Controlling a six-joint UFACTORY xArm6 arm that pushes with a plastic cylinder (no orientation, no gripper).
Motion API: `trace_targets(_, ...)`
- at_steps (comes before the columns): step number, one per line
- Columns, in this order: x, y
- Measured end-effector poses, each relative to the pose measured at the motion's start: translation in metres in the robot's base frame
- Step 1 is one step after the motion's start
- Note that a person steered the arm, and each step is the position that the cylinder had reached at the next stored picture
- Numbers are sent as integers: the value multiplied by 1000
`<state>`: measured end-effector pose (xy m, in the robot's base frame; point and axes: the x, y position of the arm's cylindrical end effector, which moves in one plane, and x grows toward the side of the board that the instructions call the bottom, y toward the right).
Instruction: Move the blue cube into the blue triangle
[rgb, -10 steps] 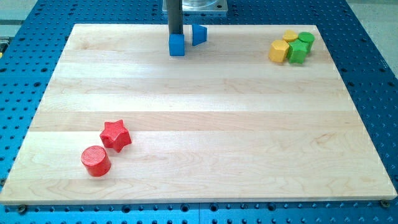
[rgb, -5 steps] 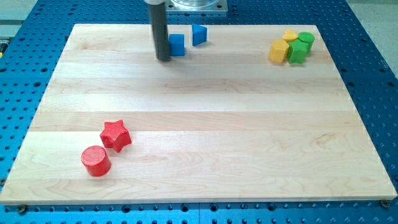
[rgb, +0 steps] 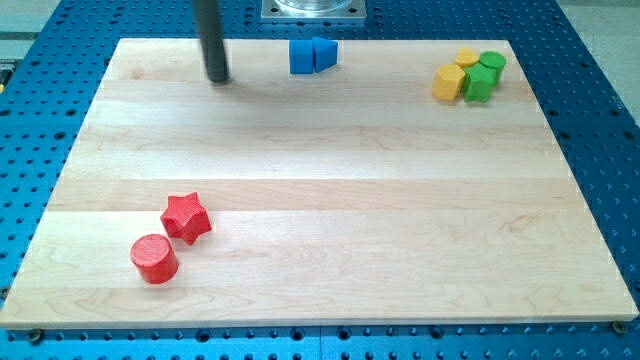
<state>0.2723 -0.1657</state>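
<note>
The blue cube (rgb: 301, 56) sits near the view's top centre of the wooden board (rgb: 330, 190). It touches the blue triangle (rgb: 324, 54) on its right side. My tip (rgb: 218, 78) is down on the board well to the left of the blue cube, apart from it and touching no block.
A yellow hexagon block (rgb: 448, 81), a second yellow block (rgb: 467, 58) and two green blocks (rgb: 479, 83) (rgb: 491, 64) cluster at the top right. A red star (rgb: 185, 217) and a red cylinder (rgb: 154, 258) lie at the bottom left.
The blue cube slid up and right until it met the blue triangle. My tip went from behind the cube round its left side, then away to the left.
</note>
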Motion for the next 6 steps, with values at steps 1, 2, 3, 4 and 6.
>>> trace_targets(1, 30, -72)
trace_targets(2, 80, -118)
trace_targets(3, 110, -139)
trace_targets(4, 119, -139)
trace_targets(6, 172, -123)
